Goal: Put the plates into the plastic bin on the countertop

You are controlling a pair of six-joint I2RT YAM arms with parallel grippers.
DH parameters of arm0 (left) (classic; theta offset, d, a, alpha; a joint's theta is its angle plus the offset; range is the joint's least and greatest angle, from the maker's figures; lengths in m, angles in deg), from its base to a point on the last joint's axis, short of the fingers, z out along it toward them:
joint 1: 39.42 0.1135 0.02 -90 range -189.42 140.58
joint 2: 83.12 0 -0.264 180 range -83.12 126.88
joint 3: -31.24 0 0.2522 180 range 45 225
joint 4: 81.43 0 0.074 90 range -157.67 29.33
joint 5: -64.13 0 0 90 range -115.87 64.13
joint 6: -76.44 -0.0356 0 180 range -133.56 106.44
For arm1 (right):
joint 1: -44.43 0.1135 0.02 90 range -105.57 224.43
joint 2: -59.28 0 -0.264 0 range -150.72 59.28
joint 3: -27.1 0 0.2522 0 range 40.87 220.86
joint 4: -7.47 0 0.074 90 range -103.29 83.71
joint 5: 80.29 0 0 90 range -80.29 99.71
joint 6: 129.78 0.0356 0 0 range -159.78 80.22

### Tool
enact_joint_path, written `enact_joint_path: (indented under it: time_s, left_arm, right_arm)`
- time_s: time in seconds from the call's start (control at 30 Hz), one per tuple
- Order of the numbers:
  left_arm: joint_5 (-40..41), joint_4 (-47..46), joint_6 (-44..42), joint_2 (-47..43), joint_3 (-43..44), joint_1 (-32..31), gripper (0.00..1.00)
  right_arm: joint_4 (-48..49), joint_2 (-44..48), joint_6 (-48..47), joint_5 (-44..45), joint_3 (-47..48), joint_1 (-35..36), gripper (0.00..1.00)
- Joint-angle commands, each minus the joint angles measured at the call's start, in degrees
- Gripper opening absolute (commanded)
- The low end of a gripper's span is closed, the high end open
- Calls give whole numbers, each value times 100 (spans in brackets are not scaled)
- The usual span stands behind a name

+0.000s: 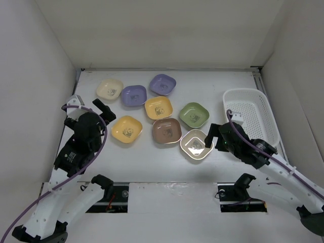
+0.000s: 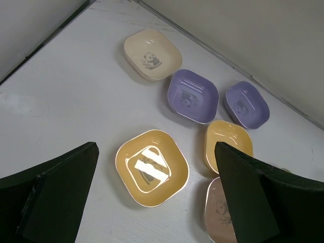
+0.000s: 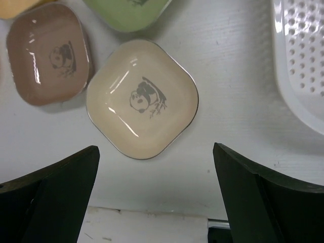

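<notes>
**Eight plates out, bin unfilled: first pick not yet made**

The beige plate (image 1: 196, 145) lies on the countertop (image 1: 152, 164), the nearest of the plates to the plastic bin (image 1: 251, 114). The bin stands to its right, apart from it, and holds no plate. The brown plate (image 1: 166, 130) sits just beside the beige one on its left, with the green plate (image 1: 194, 115) just behind. The other five spread leftward in a loose cluster.

The right gripper (image 3: 155, 148) hovers over the beige plate, jaws spread wide and holding nothing. The left gripper (image 2: 156, 149) is equally spread and empty, raised to the left of the near yellow-orange plate (image 1: 126, 128).

This looks like the approach to a first grasp. The right arm would need to come down over one rim of the beige plate. It would then pinch that edge without nudging the brown neighbour, lift, and carry it right to the bin.
</notes>
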Motion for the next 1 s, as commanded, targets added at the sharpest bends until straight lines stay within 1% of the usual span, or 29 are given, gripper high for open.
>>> enact_joint_path:
  time_s: [0.0, 0.1, 0.27, 0.3, 0.37, 0.43, 0.53, 0.6, 0.83, 0.9, 0.93, 0.97]
  left_arm:
    - [-55, -92, -142, -86, 14, 9, 99]
    - [-169, -145, -194, -139, 14, 9, 99]
    - [-231, -145, -195, -192, 14, 9, 99]
    - [-283, -145, -195, -192, 14, 9, 99]
    - [-284, -145, -195, -244, 14, 9, 99]
    - [-345, -197, -247, -296, 14, 9, 99]
    - [-398, -198, -247, -297, 14, 9, 99]
    - [-451, -198, -247, -297, 14, 9, 99]
    - [-512, -259, -300, -542, -39, 9, 99]
    - [-564, -311, -353, -622, -39, 9, 99]
    - [-565, -312, -353, -683, -39, 9, 99]
    - [-565, -312, -353, -684, -39, 9, 99]
  right_arm:
    - [338, 208, 635, -318, -364, 26, 100]
    - [487, 33, 759, -257, -785, 26, 99]
    - [812, -459, 899, -195, -1163, 26, 96]
    - [865, -634, 995, -195, -1165, 26, 96]
    - [866, -802, 1058, -3, -1165, 26, 93]
    - [866, -1005, 1119, 129, -1112, 26, 93]
    - [919, -1259, 1250, 454, -998, 26, 87]
    - [997, -1400, 1251, 455, -945, 26, 82]
    - [1296, -2314, 1365, 314, -997, 26, 73]
    - [1489, -2578, 1417, 244, -998, 26, 65]
    - [1490, -2648, 1418, 166, -998, 26, 57]
    - [1412, -2701, 1522, 165, -998, 26, 51]
